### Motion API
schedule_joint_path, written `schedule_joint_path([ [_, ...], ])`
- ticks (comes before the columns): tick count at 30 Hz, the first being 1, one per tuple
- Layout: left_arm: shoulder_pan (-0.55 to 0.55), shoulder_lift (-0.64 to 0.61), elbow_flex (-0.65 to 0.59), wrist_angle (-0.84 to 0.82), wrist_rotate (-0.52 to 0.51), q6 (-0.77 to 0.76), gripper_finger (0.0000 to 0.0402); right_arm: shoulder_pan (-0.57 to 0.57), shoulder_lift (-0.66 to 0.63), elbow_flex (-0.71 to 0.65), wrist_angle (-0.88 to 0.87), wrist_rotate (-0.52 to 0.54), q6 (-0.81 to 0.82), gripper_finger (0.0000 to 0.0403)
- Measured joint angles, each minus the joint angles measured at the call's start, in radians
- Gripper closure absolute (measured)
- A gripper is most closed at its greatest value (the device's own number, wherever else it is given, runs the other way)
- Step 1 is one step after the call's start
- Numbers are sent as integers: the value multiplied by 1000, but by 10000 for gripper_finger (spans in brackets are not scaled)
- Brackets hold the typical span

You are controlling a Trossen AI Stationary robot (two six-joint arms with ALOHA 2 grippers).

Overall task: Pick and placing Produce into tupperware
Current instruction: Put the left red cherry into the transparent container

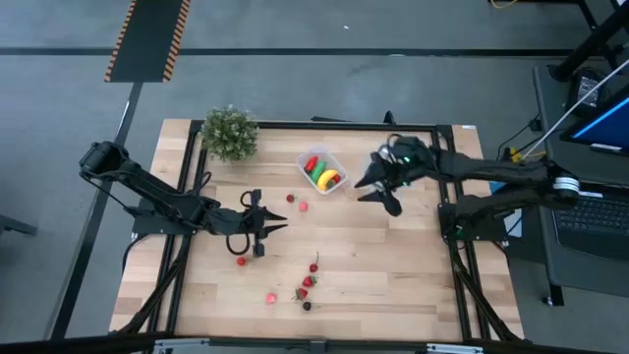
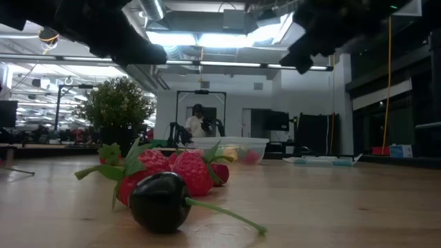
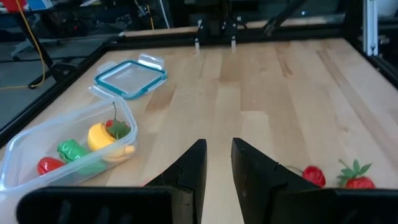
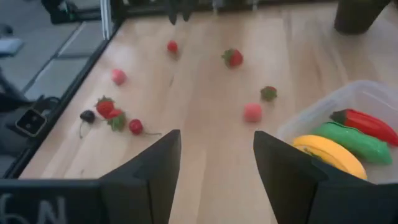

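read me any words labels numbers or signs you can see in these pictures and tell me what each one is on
White marks, apparently "6N" but cut off by the picture's edge: on the dark body of the right claw, seen in its wrist view.
No other text can be read; the tupperware and the lid bear none.

left arm reaching in high over the worktop | left hand (image 1: 263, 228) fingers narrowly parted, gripping nothing | right arm extending inward | right hand (image 1: 378, 194) hovering, fingers spread wide, empty

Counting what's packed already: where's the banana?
In the high view, the banana lies inside the tupperware, right of the potted plant.
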State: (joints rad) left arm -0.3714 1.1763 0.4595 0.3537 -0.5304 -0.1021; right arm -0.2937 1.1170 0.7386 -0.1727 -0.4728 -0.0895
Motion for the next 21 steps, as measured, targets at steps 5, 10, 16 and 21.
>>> schedule_joint_path([
  [5,0,0,0,36,1,-1,333,41,-128,-205,214,57,66,198],
  [10,0,0,0,70,1,-3,333,72,-201,-371,464,61,135,198],
  [16,0,0,0,71,1,-3,333,111,-206,-495,640,61,212,198],
  [21,0,0,0,71,54,1,333,135,-205,-525,666,62,199,198],
])
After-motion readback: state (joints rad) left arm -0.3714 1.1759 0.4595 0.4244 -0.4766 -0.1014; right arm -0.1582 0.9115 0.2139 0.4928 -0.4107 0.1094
